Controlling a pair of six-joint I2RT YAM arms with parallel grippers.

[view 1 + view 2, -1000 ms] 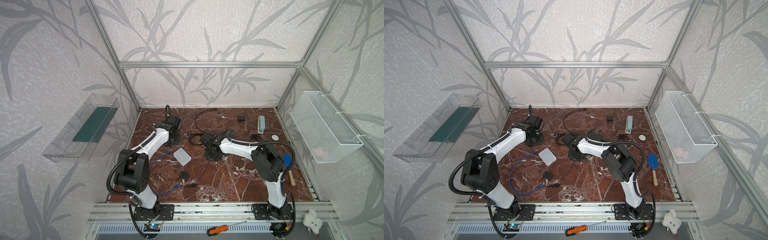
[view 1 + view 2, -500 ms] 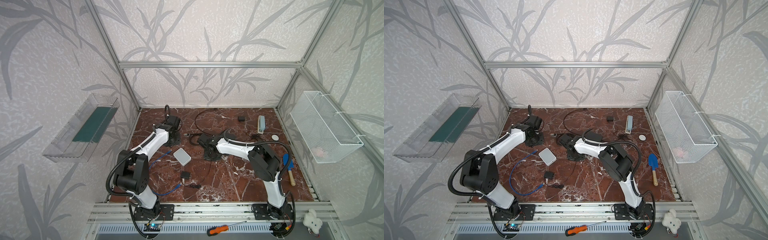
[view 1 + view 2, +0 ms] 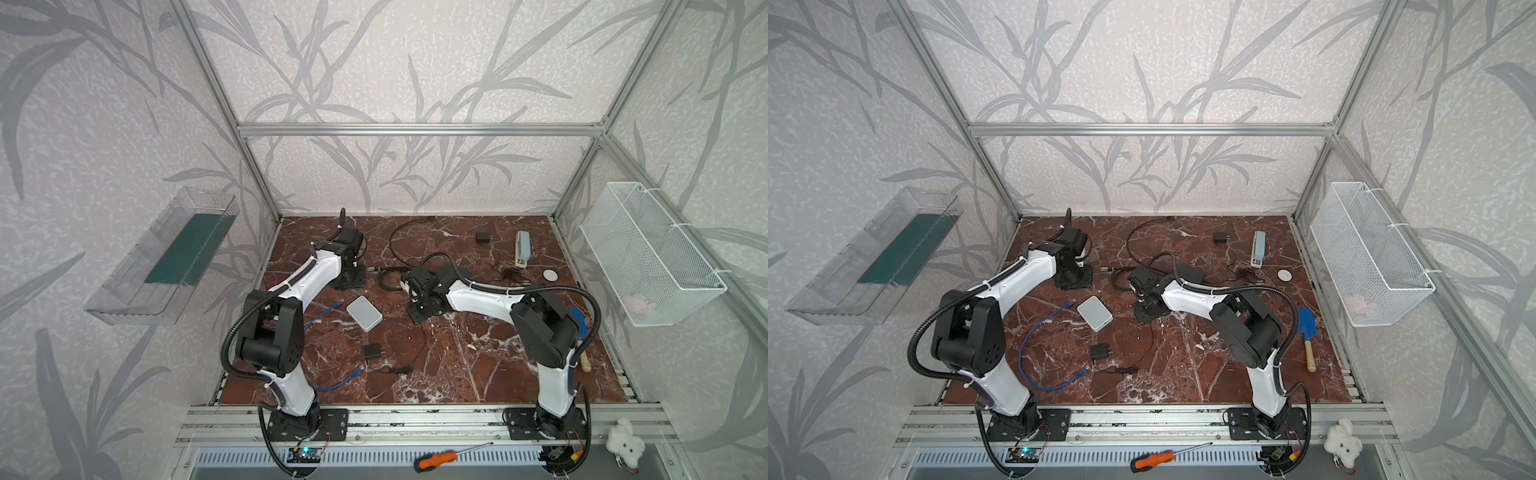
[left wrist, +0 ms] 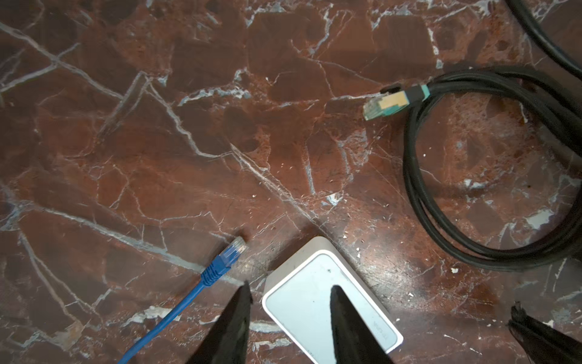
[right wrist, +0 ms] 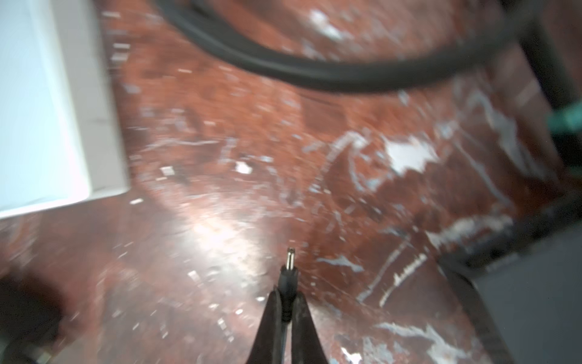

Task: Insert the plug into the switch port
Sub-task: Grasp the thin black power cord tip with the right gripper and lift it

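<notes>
The switch, a flat white box (image 3: pixel 364 313) (image 3: pixel 1095 313), lies on the marble floor between the arms. Its port cannot be made out in any view. My right gripper (image 5: pixel 287 296) (image 3: pixel 414 313) is shut on the plug (image 5: pixel 289 261), whose metal tip sticks out past the fingertips. It hovers low over the floor, to the right of the white box (image 5: pixel 37 110). The plug's thin cord runs to a small black adapter block (image 3: pixel 372 352) (image 3: pixel 1100 352). My left gripper (image 4: pixel 291 294) (image 3: pixel 351 282) stands open and empty. One finger is over the white box (image 4: pixel 299 305), the other is beside its corner.
A blue cable (image 4: pixel 220 268) (image 3: pixel 1038 345) lies left of the box. A thick black cable (image 4: pixel 419 201) with a teal connector (image 4: pixel 387 102) coils behind it. At the right are a blue trowel (image 3: pixel 1307 322), a white disc (image 3: pixel 550 275) and a wire basket (image 3: pixel 648 253).
My right gripper has closed the last bit onto the plug and shifted slightly right, away from the white box. The left arm has moved slightly to the right.
</notes>
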